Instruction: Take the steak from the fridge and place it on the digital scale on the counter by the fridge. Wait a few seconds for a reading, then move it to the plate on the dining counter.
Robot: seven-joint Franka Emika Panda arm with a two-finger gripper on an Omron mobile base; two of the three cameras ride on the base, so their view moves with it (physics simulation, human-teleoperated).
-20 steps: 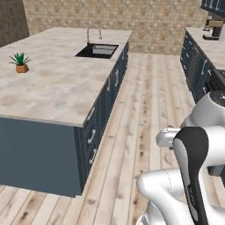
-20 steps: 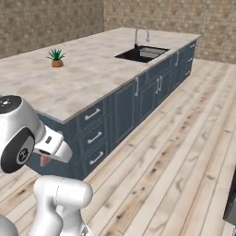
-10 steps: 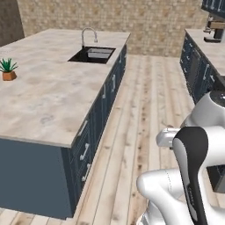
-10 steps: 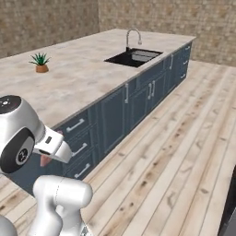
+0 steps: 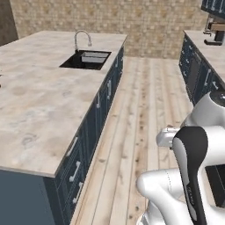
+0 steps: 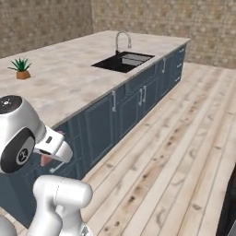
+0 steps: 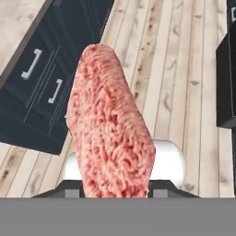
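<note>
Base rolled along dining counter, pincer gripping steak

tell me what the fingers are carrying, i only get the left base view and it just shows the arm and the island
Observer: The hand view shows the steak standing up between the fingers, gripped at its lower end.
Operator: any plate on the island
Observer: I can't see one. The right base view adds a small potted plant on the dining counter.
Operator: sink near it
Observer: No, the sink sits well apart from the plant.
</note>
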